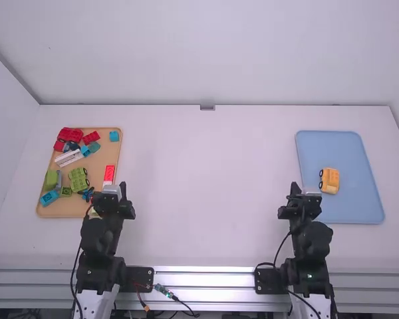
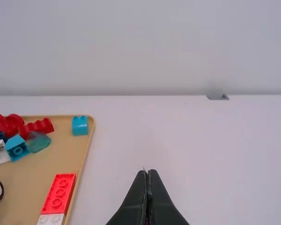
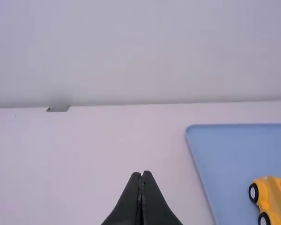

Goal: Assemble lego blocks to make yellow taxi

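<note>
A yellow-orange toy taxi (image 1: 329, 180) with dark wheels lies on the blue tray (image 1: 354, 211) at the right; the right wrist view also catches the taxi (image 3: 272, 199) at its edge. My right gripper (image 1: 294, 189), just left of the tray, is folded back over its base; in its wrist view the gripper (image 3: 140, 174) is shut with nothing held. My left gripper (image 1: 123, 189) stands near the right edge of the wooden tray (image 1: 114, 141); in the left wrist view this gripper (image 2: 147, 173) is shut and holds nothing.
On the wooden tray are a red and white block (image 1: 109, 174), a green wheeled piece (image 1: 78, 179), a white block (image 1: 69, 157), a blue block (image 1: 49, 198) and several red bricks (image 1: 91, 137). A small grey fixture (image 1: 207, 107) sits at the table's far edge.
</note>
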`<state>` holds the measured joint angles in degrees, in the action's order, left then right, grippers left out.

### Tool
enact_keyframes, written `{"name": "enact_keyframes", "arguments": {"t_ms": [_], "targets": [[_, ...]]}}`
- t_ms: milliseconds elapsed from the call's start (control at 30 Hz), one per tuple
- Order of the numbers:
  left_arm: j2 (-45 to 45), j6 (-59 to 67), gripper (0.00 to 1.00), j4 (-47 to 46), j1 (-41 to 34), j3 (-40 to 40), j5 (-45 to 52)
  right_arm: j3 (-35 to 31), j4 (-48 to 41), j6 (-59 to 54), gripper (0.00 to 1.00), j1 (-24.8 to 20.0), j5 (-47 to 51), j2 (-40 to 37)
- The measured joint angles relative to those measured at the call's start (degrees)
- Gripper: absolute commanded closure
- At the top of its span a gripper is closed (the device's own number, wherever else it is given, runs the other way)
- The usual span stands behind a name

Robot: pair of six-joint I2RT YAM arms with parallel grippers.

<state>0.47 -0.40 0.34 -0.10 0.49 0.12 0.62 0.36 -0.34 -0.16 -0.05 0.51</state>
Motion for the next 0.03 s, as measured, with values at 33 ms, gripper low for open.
{"name": "enact_keyframes", "arguments": {"t_ms": [33], "targets": [[0.0,0.0,1.0,0.0,0.0,0.0,0.0,0.0,0.0,0.2,1.0,0.0,0.0,0.0]]}}
